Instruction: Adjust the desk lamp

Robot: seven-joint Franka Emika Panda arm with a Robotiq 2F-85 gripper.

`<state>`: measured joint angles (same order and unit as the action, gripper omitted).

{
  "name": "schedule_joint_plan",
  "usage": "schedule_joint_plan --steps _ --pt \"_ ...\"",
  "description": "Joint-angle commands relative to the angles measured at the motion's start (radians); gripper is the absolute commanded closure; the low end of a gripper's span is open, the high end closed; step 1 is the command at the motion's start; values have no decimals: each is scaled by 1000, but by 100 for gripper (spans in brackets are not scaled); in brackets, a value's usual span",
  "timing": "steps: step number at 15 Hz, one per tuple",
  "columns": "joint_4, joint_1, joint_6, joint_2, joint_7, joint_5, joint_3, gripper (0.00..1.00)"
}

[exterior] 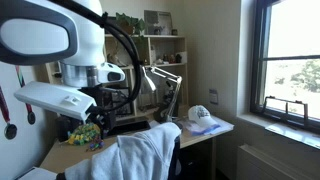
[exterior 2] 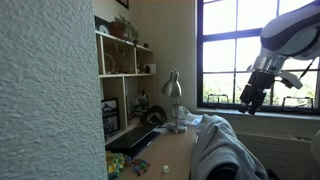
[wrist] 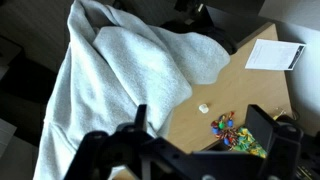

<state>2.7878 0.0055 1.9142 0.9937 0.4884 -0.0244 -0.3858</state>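
The desk lamp [exterior 2: 172, 90] is silver-grey with a cone shade and stands on the desk in front of the shelves. It also shows in an exterior view [exterior: 160, 78] with its thin jointed arms. It does not show in the wrist view. My gripper [exterior 2: 249, 103] hangs in the air well away from the lamp, on the side far from the window. In the wrist view my gripper [wrist: 198, 118] is open and empty. It looks down on the wooden desk [wrist: 215, 85].
A grey-white cloth [wrist: 120, 70] drapes over a chair at the desk. A colourful toy [wrist: 230, 130], a small white object [wrist: 204, 107] and a paper sheet [wrist: 275, 55] lie on the desk. A cap [exterior: 200, 114] lies near the window end. Shelves [exterior 2: 125, 65] stand behind.
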Motion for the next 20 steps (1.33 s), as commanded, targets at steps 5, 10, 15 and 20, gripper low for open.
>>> schedule_joint_plan --steps 5,10,15,20 --pt "-64 19 64 -64 29 -5 17 0" --pt "-217 78 201 -181 98 8 5 0" --pt "-451 137 275 -367 242 -20 -46 0" --pt "-685 184 172 -546 480 -177 -129 0"
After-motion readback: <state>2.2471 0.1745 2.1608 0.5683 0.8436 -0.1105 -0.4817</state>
